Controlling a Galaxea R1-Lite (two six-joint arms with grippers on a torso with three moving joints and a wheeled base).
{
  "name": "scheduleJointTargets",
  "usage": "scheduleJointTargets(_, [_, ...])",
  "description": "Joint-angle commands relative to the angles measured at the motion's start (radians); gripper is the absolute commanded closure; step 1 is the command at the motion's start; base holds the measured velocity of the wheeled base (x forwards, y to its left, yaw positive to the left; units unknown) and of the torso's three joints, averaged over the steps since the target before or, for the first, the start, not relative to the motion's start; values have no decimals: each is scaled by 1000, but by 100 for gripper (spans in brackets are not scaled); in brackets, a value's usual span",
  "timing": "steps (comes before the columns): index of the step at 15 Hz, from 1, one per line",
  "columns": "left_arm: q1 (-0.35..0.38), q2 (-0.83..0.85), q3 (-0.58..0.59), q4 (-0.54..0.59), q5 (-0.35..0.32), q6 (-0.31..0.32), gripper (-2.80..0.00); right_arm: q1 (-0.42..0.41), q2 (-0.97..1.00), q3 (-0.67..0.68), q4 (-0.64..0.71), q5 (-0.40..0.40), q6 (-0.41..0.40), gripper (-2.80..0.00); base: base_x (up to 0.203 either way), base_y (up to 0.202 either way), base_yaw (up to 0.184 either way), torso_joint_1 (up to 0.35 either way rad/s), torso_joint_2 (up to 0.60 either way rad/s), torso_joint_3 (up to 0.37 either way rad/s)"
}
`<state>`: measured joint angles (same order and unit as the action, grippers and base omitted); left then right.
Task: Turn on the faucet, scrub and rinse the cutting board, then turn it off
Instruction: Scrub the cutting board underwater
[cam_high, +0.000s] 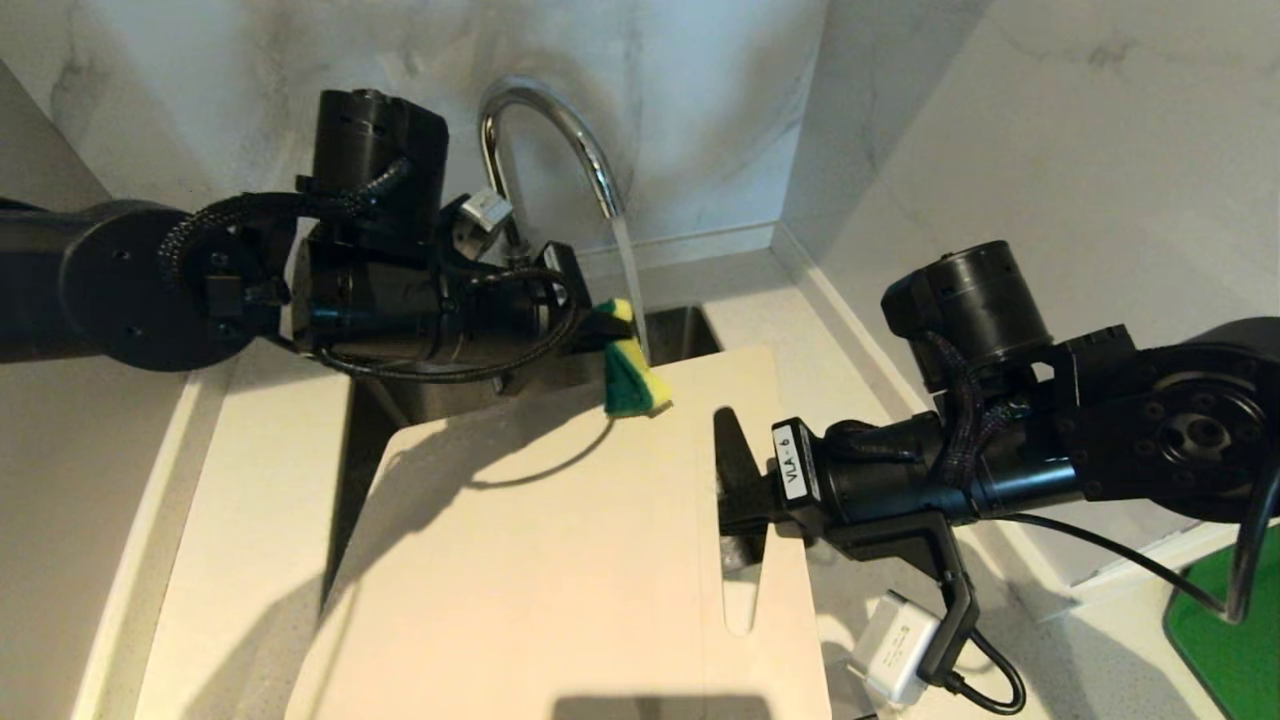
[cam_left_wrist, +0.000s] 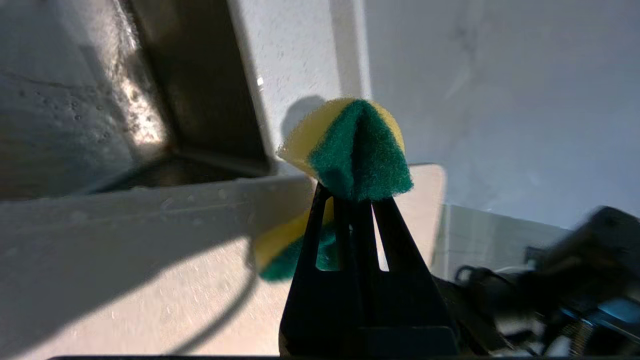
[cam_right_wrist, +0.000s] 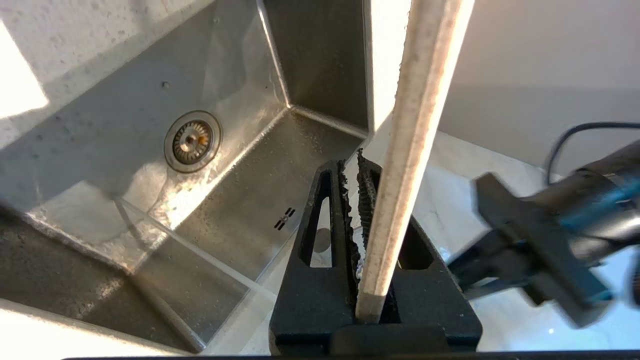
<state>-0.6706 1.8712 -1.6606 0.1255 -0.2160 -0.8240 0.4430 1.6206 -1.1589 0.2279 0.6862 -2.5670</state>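
The chrome faucet (cam_high: 545, 130) arches over the sink, and a thin stream of water (cam_high: 630, 285) runs from its spout. The cream cutting board (cam_high: 560, 540) is held tilted over the sink, its far edge just short of the stream. My left gripper (cam_high: 592, 330) is shut on a yellow-and-green sponge (cam_high: 632, 375) that touches the board's far edge beside the water. The left wrist view shows the sponge (cam_left_wrist: 357, 150) folded at the tips of the left gripper (cam_left_wrist: 352, 200). My right gripper (cam_high: 742, 490) is shut on the board by its handle slot. The board's edge (cam_right_wrist: 415, 150) sits in the right gripper (cam_right_wrist: 357, 172).
The steel sink (cam_right_wrist: 100, 90) with its drain (cam_right_wrist: 193, 141) lies below the board. Marble walls close in behind and to the right. A white camera with a cable is mounted on my right arm, and a green mat (cam_high: 1225, 630) shows further right.
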Motion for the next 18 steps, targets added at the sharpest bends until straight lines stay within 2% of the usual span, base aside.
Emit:
scheduleJointTargets(1, [3,25,9,2,0,-3,0,0,-2,7,-1,4,-15,0,0,0,0,0,0,0])
scheduleJointTargets(4, [31,21,64,-4,0,52,0,-1,-2,7,-2,3,-15,0,0,0,0,0,0,0])
scheduleJointTargets(6, [42,10,106,-6,2,55,0,-1,-1,5,-2,3,-15,0,0,0,0,0,0,0])
scheduleJointTargets(9, [107,-2,162,-21,1,61,0,-1,1,2,-2,3,-13,0,0,0,0,0,0,0])
scheduleJointTargets(18, [284,-13,442,-238,-12,132,0,-4,1,-1,-2,3,-13,0,0,0,0,0,0,0])
